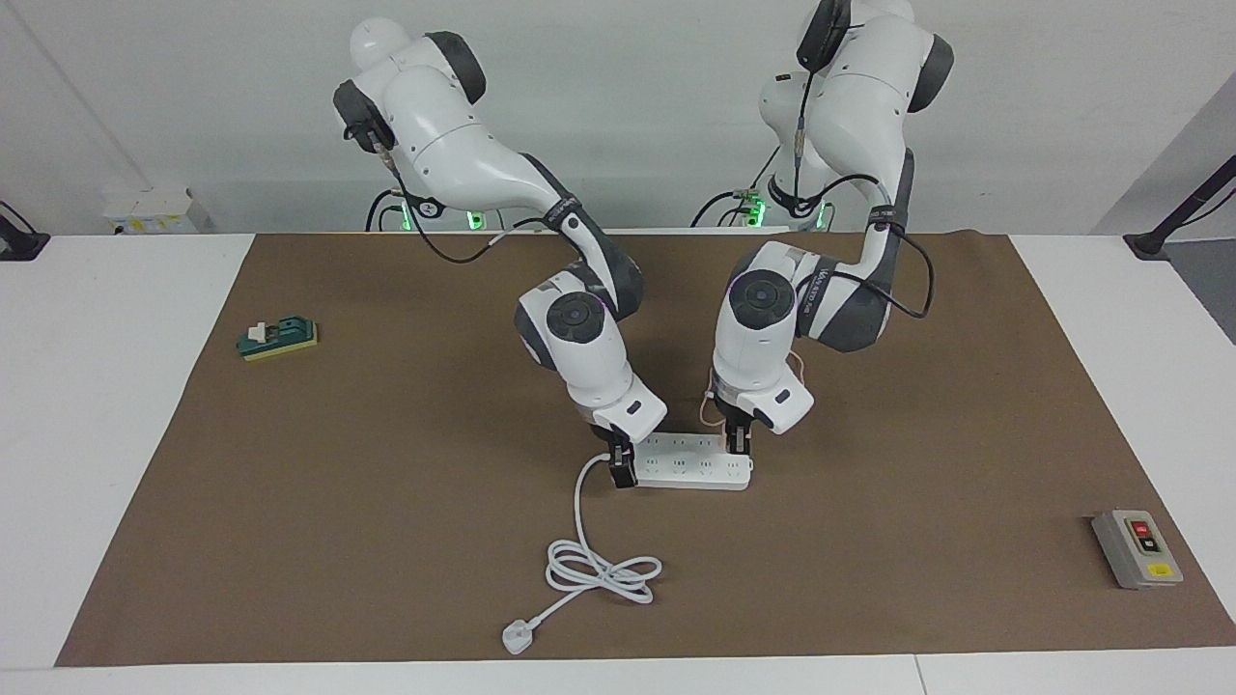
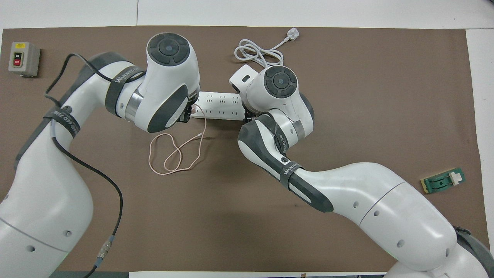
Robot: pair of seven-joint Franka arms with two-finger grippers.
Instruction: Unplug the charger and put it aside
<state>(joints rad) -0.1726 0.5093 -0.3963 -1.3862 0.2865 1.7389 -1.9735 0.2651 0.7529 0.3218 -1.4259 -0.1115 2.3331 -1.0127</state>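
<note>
The white power strip (image 1: 690, 464) (image 2: 220, 105) lies mid-mat. My left gripper (image 1: 739, 444) (image 2: 189, 112) is down at the strip's end toward the left arm's side, shut on the charger (image 1: 739, 436). Only a sliver of its pale pink body shows between the fingers. I cannot tell whether its prongs are still in the socket. Its thin pink cable (image 2: 175, 154) (image 1: 708, 410) trails from the gripper and loops on the mat nearer to the robots. My right gripper (image 1: 621, 470) clamps the strip's other end, where the thick white cord leaves it.
The strip's white cord (image 1: 599, 569) (image 2: 257, 54) coils farther from the robots and ends in a plug (image 1: 517, 637). A grey button box (image 1: 1137, 548) (image 2: 23, 58) sits at the left arm's end. A green block (image 1: 278, 338) (image 2: 443, 181) lies at the right arm's end.
</note>
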